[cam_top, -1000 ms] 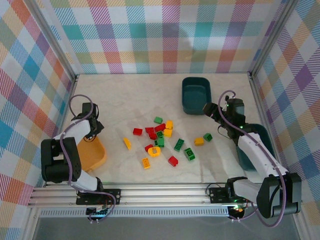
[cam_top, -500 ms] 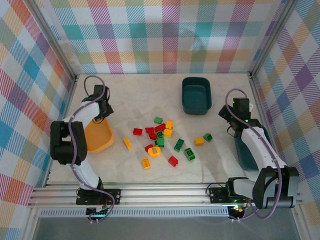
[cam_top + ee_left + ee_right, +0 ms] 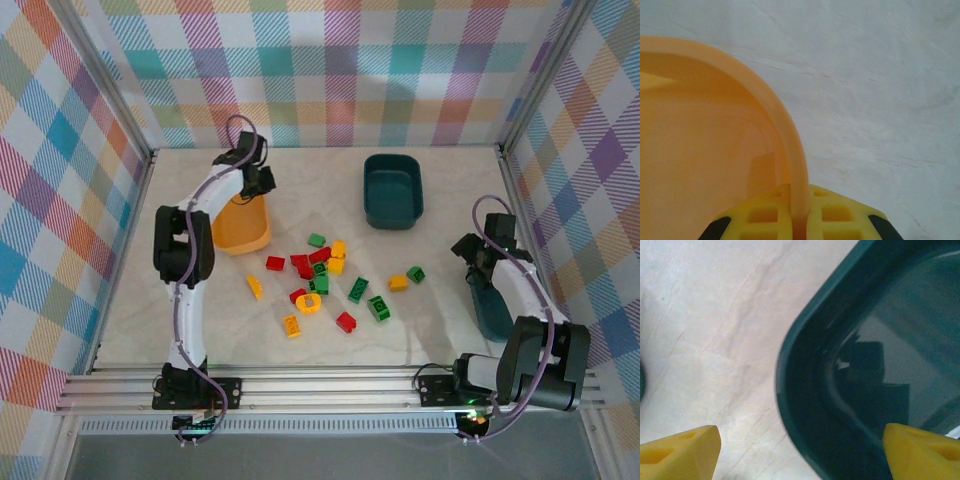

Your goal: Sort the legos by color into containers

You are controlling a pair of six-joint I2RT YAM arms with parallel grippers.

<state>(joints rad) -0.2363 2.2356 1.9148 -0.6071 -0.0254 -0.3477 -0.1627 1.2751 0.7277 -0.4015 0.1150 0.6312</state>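
Far left: left gripper (image 3: 800, 220) clamped tight on the rim of the yellow-orange tub (image 3: 243, 228), which sits just left of the brick scatter. The legos (image 3: 320, 272) lie loose mid-scene on the table (image 3: 430, 330); none seen in a tub. The far teal tub (image 3: 393, 190) stands apart beyond them. Right gripper (image 3: 800, 450): fingers wide apart, straddling the corner rim of the right teal tub (image 3: 790, 390), close to the right wall.

Judged step: staging tubs, sorting not begun. Next: right closes on the rim and draws the tub left onto bare table. Little room wall-side.
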